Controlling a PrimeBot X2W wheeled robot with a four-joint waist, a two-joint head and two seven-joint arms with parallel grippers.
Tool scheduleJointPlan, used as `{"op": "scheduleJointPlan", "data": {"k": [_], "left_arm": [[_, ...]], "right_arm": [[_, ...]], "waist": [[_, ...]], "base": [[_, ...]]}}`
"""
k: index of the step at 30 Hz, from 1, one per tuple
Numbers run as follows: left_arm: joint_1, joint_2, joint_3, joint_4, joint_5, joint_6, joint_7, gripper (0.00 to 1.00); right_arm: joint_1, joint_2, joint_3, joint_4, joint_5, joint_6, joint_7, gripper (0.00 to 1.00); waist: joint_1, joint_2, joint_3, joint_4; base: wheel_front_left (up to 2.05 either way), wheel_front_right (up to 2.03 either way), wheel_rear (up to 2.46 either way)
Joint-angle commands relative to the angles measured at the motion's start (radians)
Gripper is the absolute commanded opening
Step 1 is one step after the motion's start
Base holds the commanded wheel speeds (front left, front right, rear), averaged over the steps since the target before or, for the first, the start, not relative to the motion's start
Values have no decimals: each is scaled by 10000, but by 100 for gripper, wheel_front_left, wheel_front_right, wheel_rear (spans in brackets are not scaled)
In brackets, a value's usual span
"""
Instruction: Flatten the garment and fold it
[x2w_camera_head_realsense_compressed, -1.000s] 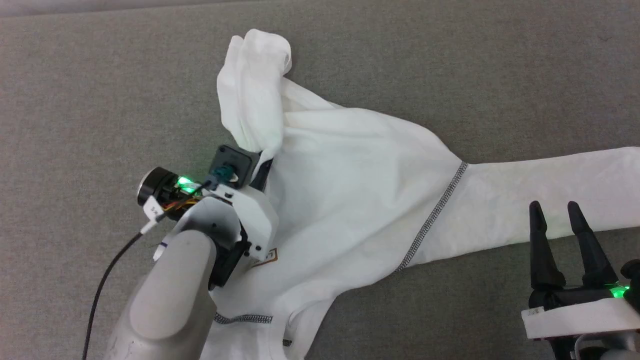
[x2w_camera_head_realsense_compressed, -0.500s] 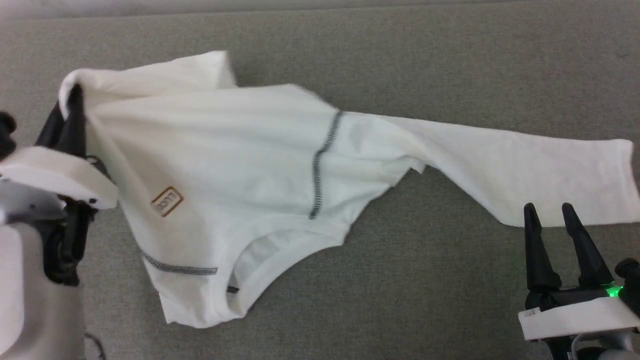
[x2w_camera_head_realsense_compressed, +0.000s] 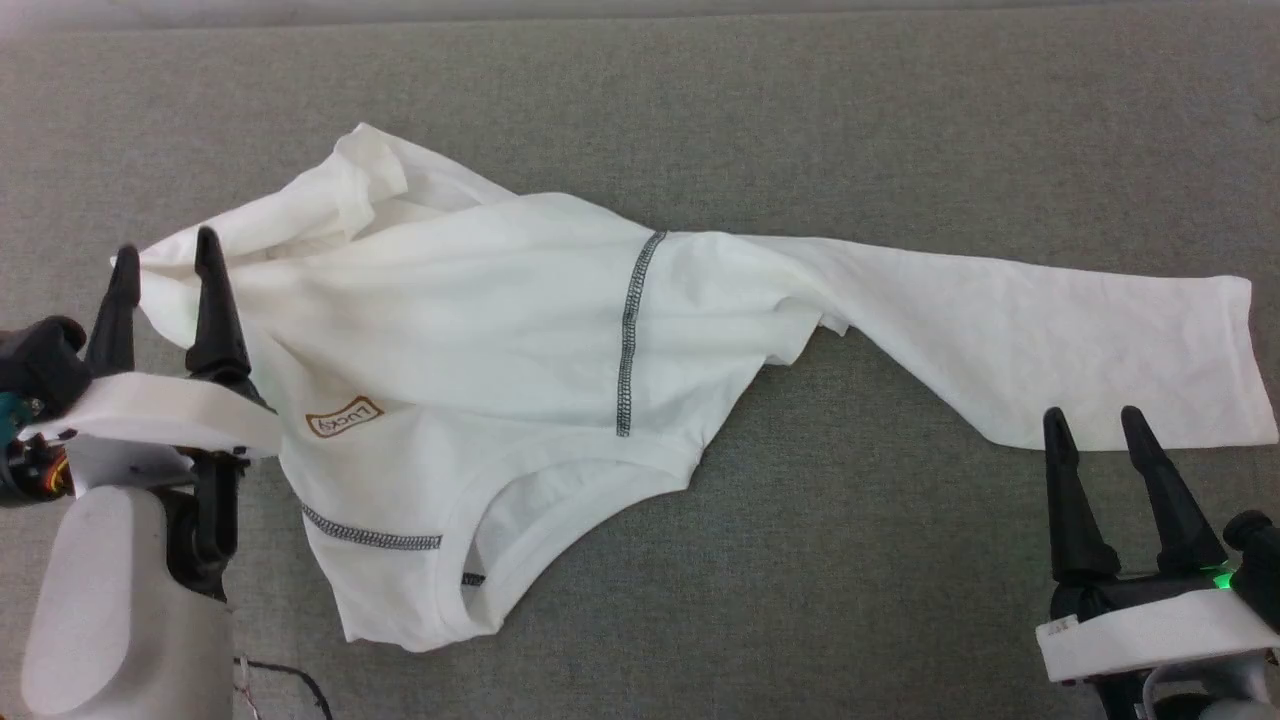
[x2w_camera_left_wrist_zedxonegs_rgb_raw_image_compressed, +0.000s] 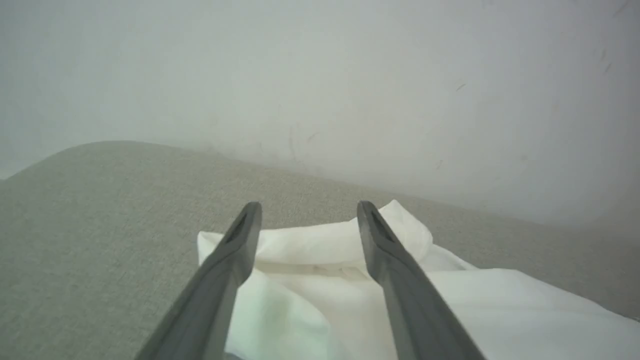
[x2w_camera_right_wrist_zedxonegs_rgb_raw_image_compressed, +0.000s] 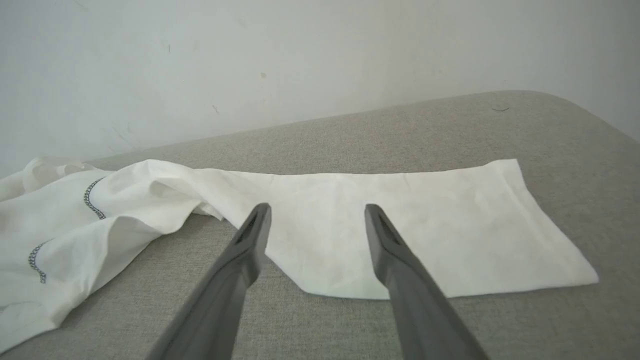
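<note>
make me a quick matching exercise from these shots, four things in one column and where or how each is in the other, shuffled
1. left end effector
2. right end effector
3. chest patch
4. sleeve

A. brown-bordered
B. open, near the cuff
C. spread flat toward the robot's right
D. open, at the garment's bunched edge

Pairs: 1-D, 2-B, 3-A, 4-C
</note>
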Motion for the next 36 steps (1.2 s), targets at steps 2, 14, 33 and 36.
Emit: {"op": "scheduleJointPlan", "data": {"k": [2, 14, 33, 36], "left_arm": [[-72, -50, -102, -489, 195, -54, -243, 100], [2934, -1043, -1136, -4411, 1393, 535, -957, 100], [5218, -1949, -1972, -4352, 1883, 1123, -1088, 100], [5130, -1965, -1979, -4365, 1916, 1053, -1089, 100]], "right_arm": [[101, 22, 11, -27, -80, -6, 31, 100], [372, 22, 283, 234, 213, -6, 7, 100], [134, 22, 289, 420, -445, -6, 767, 100], [-467, 22, 411, 282, -1094, -6, 1828, 100]], "waist": [[-1, 0, -259, 86], [-1, 0, -961, 37], [-1, 0, -1162, 494], [-1, 0, -1011, 537]], "base": [[0, 0, 0], [0, 0, 0], [0, 0, 0], [0, 0, 0]]}}
